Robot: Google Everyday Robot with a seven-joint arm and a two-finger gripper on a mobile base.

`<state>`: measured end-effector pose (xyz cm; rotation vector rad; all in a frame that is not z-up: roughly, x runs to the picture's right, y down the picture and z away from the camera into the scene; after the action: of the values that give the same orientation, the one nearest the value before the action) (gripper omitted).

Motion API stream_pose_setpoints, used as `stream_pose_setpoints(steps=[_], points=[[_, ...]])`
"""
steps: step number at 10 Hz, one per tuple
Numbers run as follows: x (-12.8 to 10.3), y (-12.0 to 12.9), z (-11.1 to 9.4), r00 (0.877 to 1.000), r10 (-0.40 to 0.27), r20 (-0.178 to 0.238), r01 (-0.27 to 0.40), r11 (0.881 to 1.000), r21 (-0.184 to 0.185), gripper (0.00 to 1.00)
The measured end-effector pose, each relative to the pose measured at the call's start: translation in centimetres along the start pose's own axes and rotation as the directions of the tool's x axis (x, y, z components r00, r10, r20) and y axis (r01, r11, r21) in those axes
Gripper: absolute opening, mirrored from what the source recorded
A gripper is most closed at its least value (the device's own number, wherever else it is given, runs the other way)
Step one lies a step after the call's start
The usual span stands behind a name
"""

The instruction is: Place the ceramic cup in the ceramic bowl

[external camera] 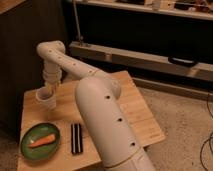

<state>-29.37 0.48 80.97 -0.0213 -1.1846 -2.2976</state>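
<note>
The ceramic cup (45,98) is small and white and is held in my gripper above the back left of the wooden table (136,116). My gripper (48,90) hangs from the white arm straight down onto the cup's rim and hides part of it. The ceramic bowl (29,134) is a shallow dark-green dish at the front left, in front of the cup. An orange carrot-like piece (42,141) lies in it.
A black oblong packet (76,138) lies just right of the green dish. My arm's thick white links (105,115) cross the middle of the table. A dark cabinet wall stands to the left, and a low shelf with a metal rail (150,57) runs behind.
</note>
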Motion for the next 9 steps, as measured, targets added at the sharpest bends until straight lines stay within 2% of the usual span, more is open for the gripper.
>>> stream_pose_setpoints(steps=[1,4,7,9], points=[[-0.7,-1.2,-0.5,0.999,-0.034,-0.007,0.034,0.999,-0.008,0.00],[-2.3,-4.6,-0.4,0.994,-0.105,-0.031,0.105,0.994,-0.013,0.00],[-4.3,-10.8,1.3,0.984,-0.172,-0.042,0.171,0.985,-0.013,0.00],[-5.5,-13.1,2.4,0.979,-0.202,-0.039,0.202,0.979,-0.009,0.00]])
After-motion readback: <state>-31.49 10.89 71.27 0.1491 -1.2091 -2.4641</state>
